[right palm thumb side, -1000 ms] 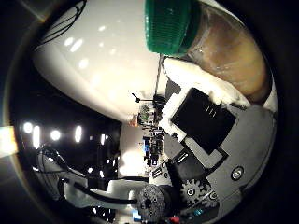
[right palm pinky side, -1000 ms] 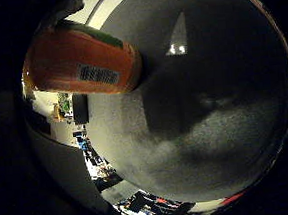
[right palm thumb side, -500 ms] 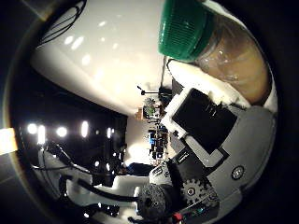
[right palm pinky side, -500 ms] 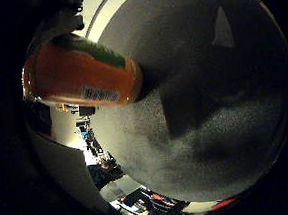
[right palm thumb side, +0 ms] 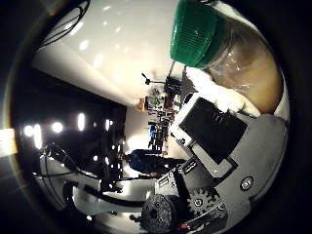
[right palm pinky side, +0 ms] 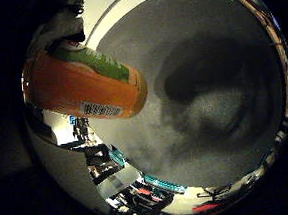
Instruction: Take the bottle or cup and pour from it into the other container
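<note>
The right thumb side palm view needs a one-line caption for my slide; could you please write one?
Green-capped bottle held close against the palm by the robot's hand, cap still on.

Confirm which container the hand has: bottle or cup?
The bottle: orange label, ribbed green cap on, clear neck, gripped in the hand. No cup shows in either view.

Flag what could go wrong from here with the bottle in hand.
1. The green cap is on the bottle, so tilting now would probably pour nothing.
2. No receiving container shows in either palm view, only the grey surface, so aim cannot be checked and liquid could land there.
3. The hand shows beside the bottle's neck, but finger contact is hidden; a weak hold might let it slip.
</note>
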Controlling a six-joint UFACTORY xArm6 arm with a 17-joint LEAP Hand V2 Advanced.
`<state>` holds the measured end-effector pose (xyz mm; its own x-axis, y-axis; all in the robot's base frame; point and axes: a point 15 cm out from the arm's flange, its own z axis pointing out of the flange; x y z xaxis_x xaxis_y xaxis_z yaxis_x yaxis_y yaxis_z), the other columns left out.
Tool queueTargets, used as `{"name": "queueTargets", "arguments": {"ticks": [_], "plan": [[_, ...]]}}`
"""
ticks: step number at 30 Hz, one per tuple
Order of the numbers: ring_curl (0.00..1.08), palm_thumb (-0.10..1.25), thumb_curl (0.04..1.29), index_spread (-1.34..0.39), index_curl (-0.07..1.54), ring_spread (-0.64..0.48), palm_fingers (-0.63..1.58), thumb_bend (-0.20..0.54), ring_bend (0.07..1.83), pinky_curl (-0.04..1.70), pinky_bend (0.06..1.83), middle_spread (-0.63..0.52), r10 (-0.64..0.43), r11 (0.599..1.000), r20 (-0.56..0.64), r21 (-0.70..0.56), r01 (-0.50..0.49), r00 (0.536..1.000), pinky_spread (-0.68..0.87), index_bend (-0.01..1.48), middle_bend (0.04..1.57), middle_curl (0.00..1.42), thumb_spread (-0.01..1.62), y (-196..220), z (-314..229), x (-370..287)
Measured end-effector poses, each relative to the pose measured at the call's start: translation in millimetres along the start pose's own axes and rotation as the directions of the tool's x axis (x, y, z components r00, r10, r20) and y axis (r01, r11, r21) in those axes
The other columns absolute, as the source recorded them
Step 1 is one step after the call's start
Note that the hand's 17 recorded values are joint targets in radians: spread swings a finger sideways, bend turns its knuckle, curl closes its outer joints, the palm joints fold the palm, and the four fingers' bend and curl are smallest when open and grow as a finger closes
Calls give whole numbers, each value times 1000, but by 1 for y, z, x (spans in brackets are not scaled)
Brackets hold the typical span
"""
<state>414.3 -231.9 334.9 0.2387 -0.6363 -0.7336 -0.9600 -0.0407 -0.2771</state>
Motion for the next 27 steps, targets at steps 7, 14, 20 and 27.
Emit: {"name": "queueTargets", "arguments": {"ticks": [7,14,20,27], "plan": [[823,1141,928,-222,927,-246,1079,-17,1335,687,1431,-123,-33,993,-94,-120,22,995,-196,1137,1372,806,399,-25,24,-59],[853,1135,948,-221,928,-250,1079,-19,1320,748,1395,-123,-84,985,-264,-166,40,961,-201,1137,1371,808,382,-46,32,-122],[869,1131,963,-221,929,-251,1088,-17,1308,795,1363,-121,-112,961,-384,-276,2,916,-206,1129,1371,806,376,-49,62,-157],[883,1131,973,-222,930,-253,1093,-18,1296,836,1337,-121,-224,929,-557,-371,2,799,-211,1125,1373,808,374,-62,105,-206]]}}
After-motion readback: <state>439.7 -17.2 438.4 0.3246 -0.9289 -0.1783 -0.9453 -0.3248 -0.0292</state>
